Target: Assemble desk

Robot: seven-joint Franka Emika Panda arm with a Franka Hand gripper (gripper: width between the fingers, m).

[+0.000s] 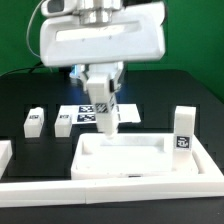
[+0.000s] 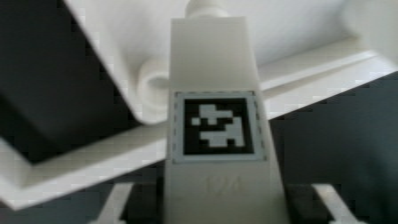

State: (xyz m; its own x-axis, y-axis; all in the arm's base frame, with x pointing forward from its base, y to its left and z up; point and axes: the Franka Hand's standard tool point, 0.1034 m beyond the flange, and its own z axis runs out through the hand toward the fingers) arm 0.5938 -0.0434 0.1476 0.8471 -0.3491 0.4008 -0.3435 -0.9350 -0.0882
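The white tray-like desk tabletop [image 1: 125, 158] lies on the black table near the front. My gripper [image 1: 101, 93] hangs over its far rim, shut on a white square leg [image 1: 104, 112] held upright, its lower end just above the tabletop's far edge. In the wrist view the leg [image 2: 217, 90] with its black-and-white tag fills the middle between my gripper's [image 2: 221, 203] fingers [image 2: 125, 200]. Its far end points at the inside of the tabletop [image 2: 111, 55]. Two legs [image 1: 35, 122] [image 1: 64, 124] lie flat at the exterior view's left. Another leg [image 1: 182, 130] stands at the right.
The marker board [image 1: 80, 113] lies flat behind the tabletop, partly hidden by the held leg. Long white border rails [image 1: 110, 186] run along the front and at the exterior view's left edge [image 1: 4, 152].
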